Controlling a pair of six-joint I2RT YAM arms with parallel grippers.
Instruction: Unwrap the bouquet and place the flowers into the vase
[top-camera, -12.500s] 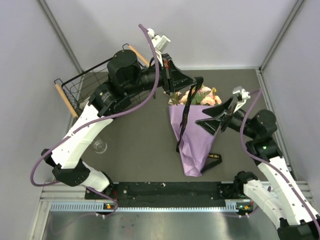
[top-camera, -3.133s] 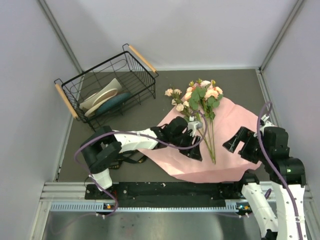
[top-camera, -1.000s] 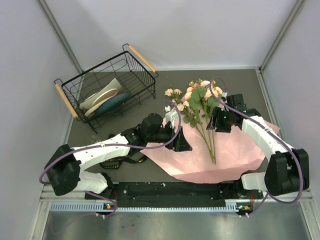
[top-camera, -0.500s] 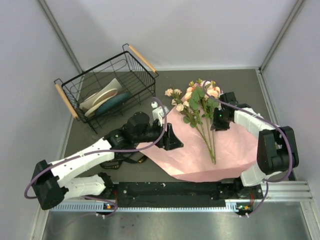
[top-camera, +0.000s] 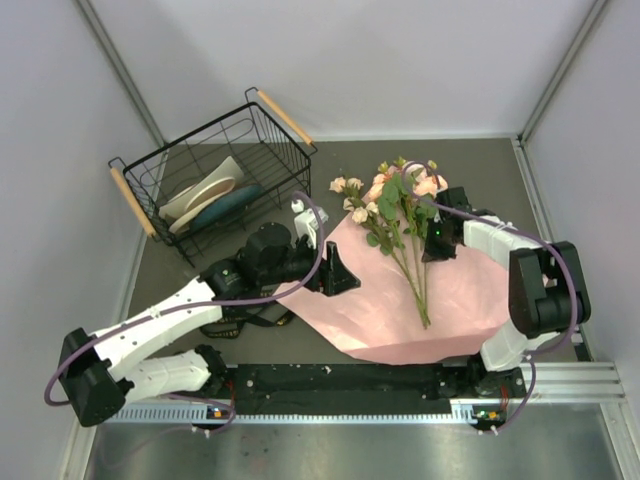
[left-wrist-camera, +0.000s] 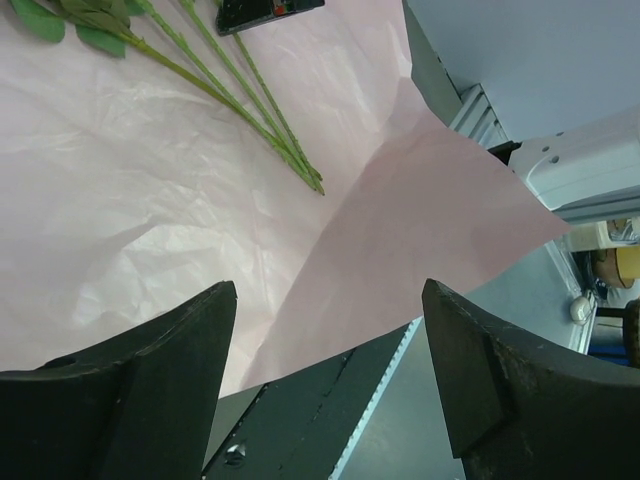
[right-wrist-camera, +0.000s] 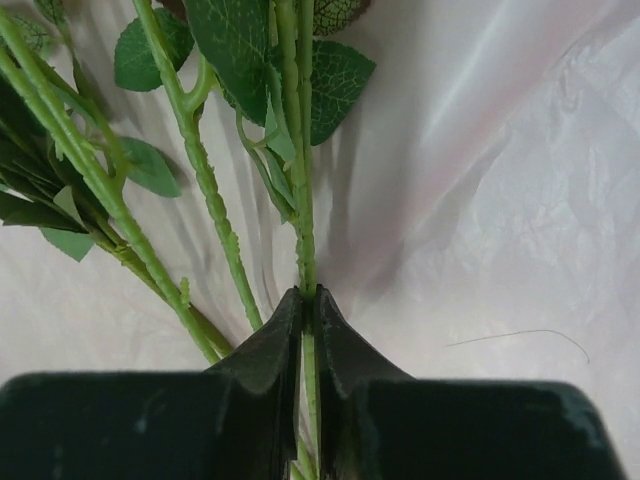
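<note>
Unwrapping looks finished: the paper (top-camera: 480, 300) lies spread pink side up on the right half of the worktop, and the flowers (top-camera: 400, 195) lie loose on it, heads toward the far edge. The right claw (right-wrist-camera: 308, 297) is pinched closed on one stem (right-wrist-camera: 298, 180). The left claw (left-wrist-camera: 327, 292) hangs wide open over the paper's left side, holding nothing. The vase is not in sight, so every flower is yet to be placed.

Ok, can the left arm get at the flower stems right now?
Probably yes: its end effector is open over the paper, and the stems lie bare just ahead. The right end effector pinches one farther up.
</note>
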